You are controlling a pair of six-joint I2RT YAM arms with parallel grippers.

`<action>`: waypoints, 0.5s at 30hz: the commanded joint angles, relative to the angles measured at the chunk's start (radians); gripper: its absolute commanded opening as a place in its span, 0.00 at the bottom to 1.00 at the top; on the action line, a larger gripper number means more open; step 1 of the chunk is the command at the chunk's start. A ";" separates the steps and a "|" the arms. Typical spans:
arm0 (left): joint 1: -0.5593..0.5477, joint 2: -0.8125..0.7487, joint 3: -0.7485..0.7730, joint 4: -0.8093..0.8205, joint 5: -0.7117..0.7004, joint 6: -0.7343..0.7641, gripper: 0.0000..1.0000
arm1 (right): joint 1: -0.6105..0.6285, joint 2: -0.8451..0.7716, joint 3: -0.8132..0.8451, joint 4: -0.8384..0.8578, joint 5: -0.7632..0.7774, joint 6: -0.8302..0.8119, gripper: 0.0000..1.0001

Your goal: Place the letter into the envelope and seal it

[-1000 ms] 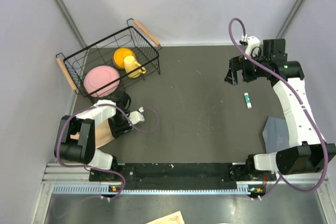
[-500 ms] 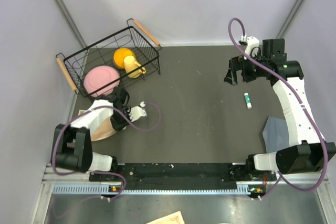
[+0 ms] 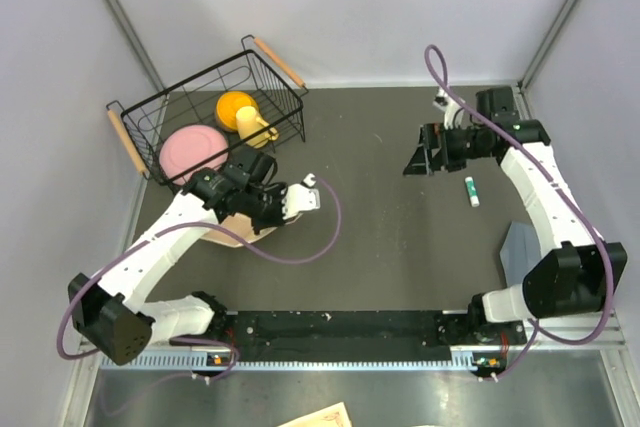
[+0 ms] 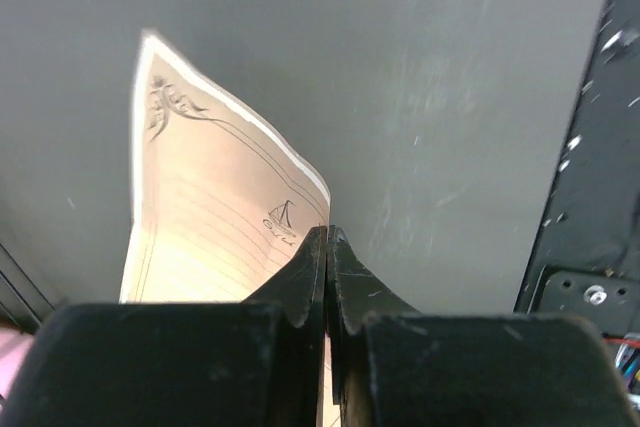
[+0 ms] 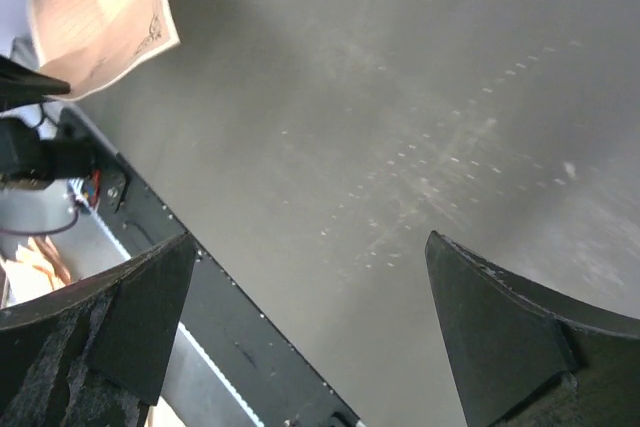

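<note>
The letter [image 4: 210,217], a cream lined sheet with a small ship drawing, is pinched at its edge by my left gripper [image 4: 328,235], whose jaws are pressed together on it. From above, the letter [image 3: 226,234] shows as a tan patch under the left gripper [image 3: 252,217], just in front of the basket. It also appears far off in the right wrist view as the letter [image 5: 100,9]. The blue-grey envelope [image 3: 522,249] lies at the right edge, partly under the right arm. My right gripper [image 3: 420,153] hangs open over bare table at the back right, its fingers [image 5: 500,317] wide apart.
A black wire basket [image 3: 150,107] at the back left holds a pink plate [image 3: 192,150] and a yellow cup [image 3: 242,113]. A white-and-green glue stick [image 3: 471,190] lies right of centre. The black front rail [image 5: 230,337] borders the table.
My left gripper closed on the letter and the arm swung right and up with it. The right gripper shifted left, still open.
</note>
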 commanded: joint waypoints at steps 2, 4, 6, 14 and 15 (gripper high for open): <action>-0.058 0.026 0.211 -0.075 0.259 -0.051 0.00 | 0.059 -0.220 -0.172 0.239 -0.230 -0.096 0.99; -0.064 0.035 0.280 -0.103 0.343 -0.056 0.00 | 0.060 -0.298 -0.266 0.299 -0.297 -0.196 0.99; -0.083 0.036 0.323 -0.121 0.397 -0.046 0.00 | 0.069 -0.424 -0.316 0.359 -0.342 -0.309 0.99; -0.146 -0.022 0.428 -0.146 0.628 0.024 0.00 | 0.204 -0.730 -0.563 0.557 -0.414 -0.592 0.99; -0.155 -0.031 0.432 -0.146 0.639 0.038 0.00 | 0.217 -0.751 -0.580 0.605 -0.420 -0.599 0.99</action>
